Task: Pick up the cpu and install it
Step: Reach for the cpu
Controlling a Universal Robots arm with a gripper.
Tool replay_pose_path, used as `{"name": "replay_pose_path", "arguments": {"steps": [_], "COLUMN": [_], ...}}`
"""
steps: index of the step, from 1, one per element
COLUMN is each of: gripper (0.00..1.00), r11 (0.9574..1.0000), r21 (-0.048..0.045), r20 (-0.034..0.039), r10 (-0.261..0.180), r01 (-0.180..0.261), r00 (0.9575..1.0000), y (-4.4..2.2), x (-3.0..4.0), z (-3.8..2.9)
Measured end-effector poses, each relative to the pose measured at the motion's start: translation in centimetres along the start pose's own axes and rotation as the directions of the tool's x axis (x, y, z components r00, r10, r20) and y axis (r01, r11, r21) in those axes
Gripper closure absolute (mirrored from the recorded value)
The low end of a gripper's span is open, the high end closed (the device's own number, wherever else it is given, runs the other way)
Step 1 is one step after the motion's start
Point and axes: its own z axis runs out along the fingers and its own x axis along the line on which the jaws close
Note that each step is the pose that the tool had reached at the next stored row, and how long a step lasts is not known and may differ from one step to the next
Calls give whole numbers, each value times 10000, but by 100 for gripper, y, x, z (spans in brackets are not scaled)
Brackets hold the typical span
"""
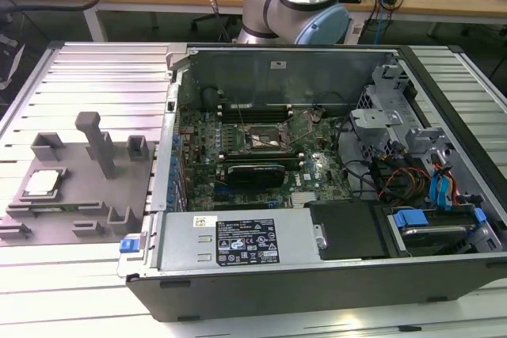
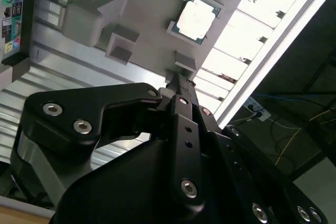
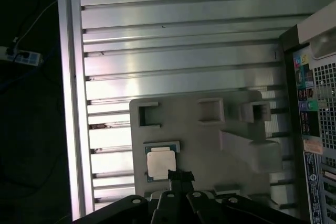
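Note:
The cpu (image 1: pixel 43 183) is a small square chip with a shiny silver top. It lies flat in a recess of the grey plastic fixture (image 1: pixel 87 195), at the exterior view's left. Both wrist views look down on the cpu (image 2: pixel 195 17) (image 3: pixel 160 162) from well above. My gripper (image 2: pixel 178 80) (image 3: pixel 180 176) hangs over the fixture beside the chip, apart from it. Its black fingertips meet at a narrow tip with nothing between them. The open cpu socket (image 1: pixel 265 138) sits on the motherboard inside the computer case (image 1: pixel 317 251).
The fixture carries several upright blocks and a tall post (image 1: pixel 97 144) near the cpu. The open case holds a black expansion card (image 1: pixel 253 172), cables and drive cages (image 1: pixel 412 164). The ribbed metal table (image 1: pixel 95 69) ends in an edge (image 3: pixel 71 103) close to the fixture.

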Motion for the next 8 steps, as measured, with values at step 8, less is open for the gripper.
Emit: {"name": "replay_pose_path", "arguments": {"steps": [8], "gripper": [89], "r11": [10000], "r21": [0], "r20": [-3], "r10": [0], "r01": [0], "r00": [10000], "y": [-95], "x": [5], "z": [188]}}
